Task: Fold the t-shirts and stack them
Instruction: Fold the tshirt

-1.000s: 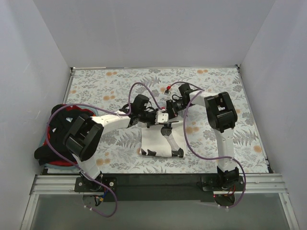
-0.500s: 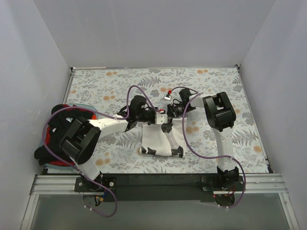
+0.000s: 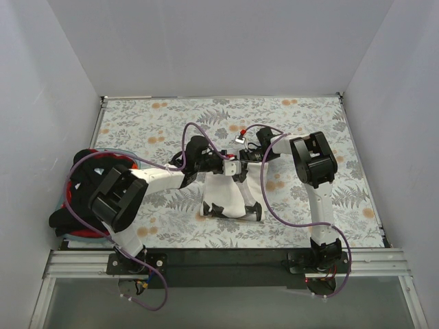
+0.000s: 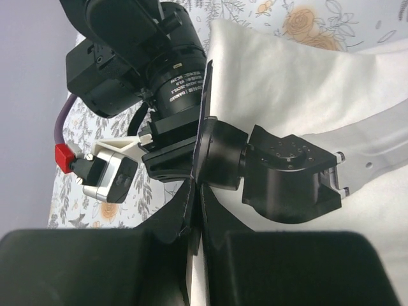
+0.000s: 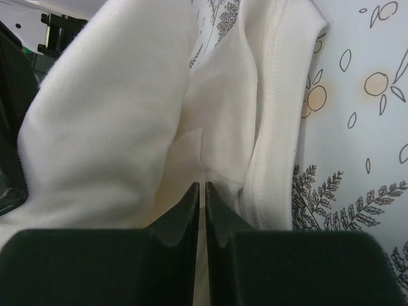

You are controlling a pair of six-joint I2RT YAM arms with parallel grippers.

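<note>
Both arms meet over the middle of the table, and each has a pinch of the same off-white t-shirt (image 3: 226, 197). On my left wrist feed the left gripper (image 4: 194, 224) is clamped tight, its two dark fingers pressed together with a thin dark edge of cloth caught between them. Just beyond it I see the other arm's wrist and camera, with the shirt spread pale behind them. The right gripper (image 5: 199, 205) is likewise clenched on the shirt. Only a sliver of white shows between its fingers, and thick folds and a stitched hem bunch up right in front of the lens, with the floral table cloth (image 5: 363, 127) to the right.

From above, the two grippers sit almost touching at the shirt's far edge. The shirt runs from them toward the near side as a narrow folded panel lying on the table cloth, with small dark marks along its near edge — I cannot tell what they are.

Far over at the left edge lies a heap of other shirts — a black shirt (image 3: 63, 218) with a red shirt (image 3: 81, 234) showing around it — well apart from the white one.
</note>
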